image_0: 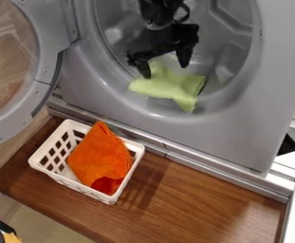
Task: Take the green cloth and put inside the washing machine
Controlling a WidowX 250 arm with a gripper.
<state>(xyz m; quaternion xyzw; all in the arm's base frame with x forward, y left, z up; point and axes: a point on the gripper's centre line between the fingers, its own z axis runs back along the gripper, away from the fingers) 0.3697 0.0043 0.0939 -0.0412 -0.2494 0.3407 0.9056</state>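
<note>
Green cloth (169, 86) in, tool (165, 70) released

The door (47, 42) stands open at left, then the basket (73, 184) with its orange cloth (99, 154). Rightward, the tool's fingers are spread over the green cloth, low in the drum (232, 28) by its mouth. Best to raise them clear without snagging any fold.

Lighting is fairly bright and diffuse. You see 1 soft shadow on the wooden board (194, 209), just beside the white basket (80, 187), and a pale sheen toward the board's lower right. Note the highlight on the opening's lower rim (156, 115) and the faint, streaky glare across the door glass (7, 57).
</note>
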